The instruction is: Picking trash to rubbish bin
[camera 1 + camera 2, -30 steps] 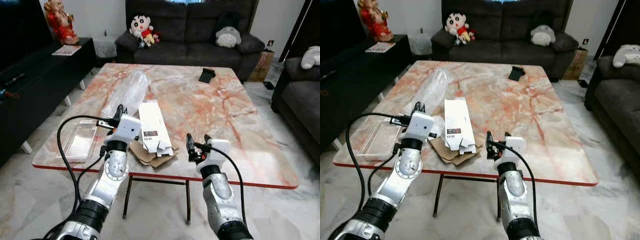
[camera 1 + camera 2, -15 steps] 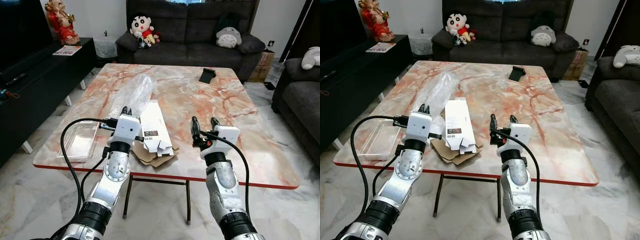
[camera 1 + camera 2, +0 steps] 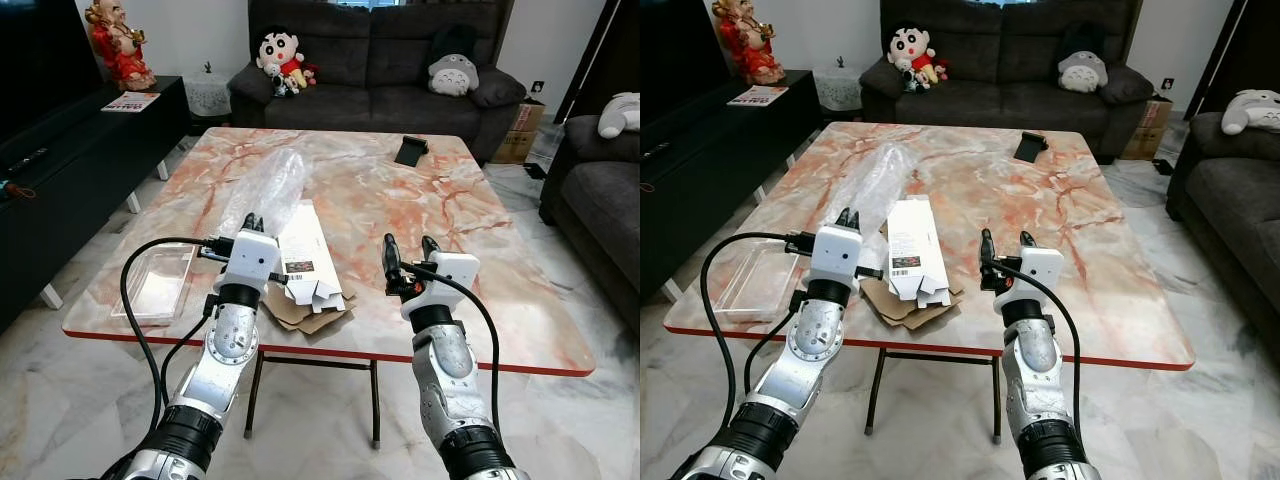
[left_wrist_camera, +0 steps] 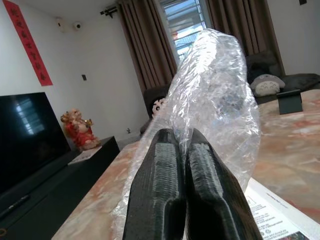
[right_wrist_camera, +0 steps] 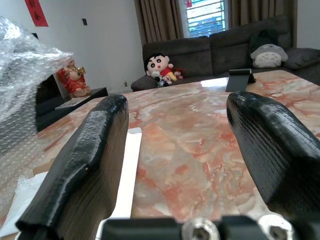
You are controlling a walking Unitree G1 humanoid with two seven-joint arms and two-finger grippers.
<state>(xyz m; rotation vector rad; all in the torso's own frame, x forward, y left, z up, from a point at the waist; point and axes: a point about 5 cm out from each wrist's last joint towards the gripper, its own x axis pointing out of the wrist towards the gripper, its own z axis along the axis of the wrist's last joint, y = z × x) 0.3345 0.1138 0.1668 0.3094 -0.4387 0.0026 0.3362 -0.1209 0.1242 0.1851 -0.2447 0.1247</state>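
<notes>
Since a second ago only the right arm has been raised slightly over the marble table, and hardly any change is seen over the last half second. The left gripper, left of centre, is closed with the bubble wrap pinched between its fingers. The right gripper, right of centre, is held spread wide and empty. The other trash is left untouched at mid-frame: white carton, brown cardboard, clear plastic tray at left. Task judged barely begun; only the bubble wrap is picked up, no bin is seen.
</notes>
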